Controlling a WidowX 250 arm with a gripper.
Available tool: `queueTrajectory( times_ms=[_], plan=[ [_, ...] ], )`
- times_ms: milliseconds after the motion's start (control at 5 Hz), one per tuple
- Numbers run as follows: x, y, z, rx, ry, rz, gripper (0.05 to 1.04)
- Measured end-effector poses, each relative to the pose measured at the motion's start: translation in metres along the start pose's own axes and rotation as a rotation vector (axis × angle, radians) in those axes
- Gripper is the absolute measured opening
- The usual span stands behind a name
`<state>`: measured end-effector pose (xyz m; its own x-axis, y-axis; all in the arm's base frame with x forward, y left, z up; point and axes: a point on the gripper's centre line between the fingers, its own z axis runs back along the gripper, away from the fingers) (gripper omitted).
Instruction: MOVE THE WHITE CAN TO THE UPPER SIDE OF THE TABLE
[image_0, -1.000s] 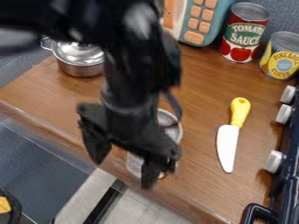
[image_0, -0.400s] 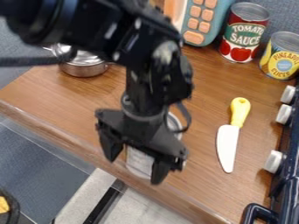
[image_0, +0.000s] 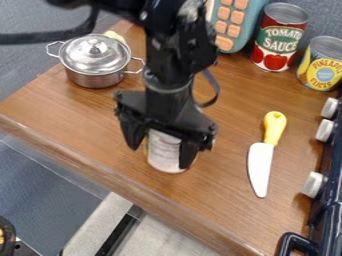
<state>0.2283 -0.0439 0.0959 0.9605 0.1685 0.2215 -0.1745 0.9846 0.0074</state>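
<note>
In the camera view, the gripper (image_0: 160, 157) is observed pointing down over the wooden table (image_0: 227, 190), near its lower-left edge. Its fingers are parted by about the width of the white can (image_0: 163, 151), which is held between them. Contact between can and tabletop cannot be confirmed. The can is sited between the lidded pot (image_0: 98, 77) and the knife (image_0: 261, 162).

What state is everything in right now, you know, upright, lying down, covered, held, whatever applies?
Gripper: closed on the white can
White can: upright, held between the fingers
Metal pot: upright, covered
Pot lid: on the pot
Knife: lying flat
Tomato sauce can: upright
Pineapple can: upright
Stove knobs: attached, setting cannot be told
</note>
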Motion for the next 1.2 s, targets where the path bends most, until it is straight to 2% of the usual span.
queueTrajectory(
  times_ms=[200,400,1000,1200],
  plan=[
    [0.019,-0.003,-0.008,0.029,-0.002,0.005,1.0],
    [0.037,-0.003,-0.025,0.049,0.024,0.003,1.0],
    [0.116,0.001,-0.042,0.056,0.011,-0.011,1.0],
    [0.139,0.01,-0.048,0.038,0.011,0.004,1.0]
  ],
)
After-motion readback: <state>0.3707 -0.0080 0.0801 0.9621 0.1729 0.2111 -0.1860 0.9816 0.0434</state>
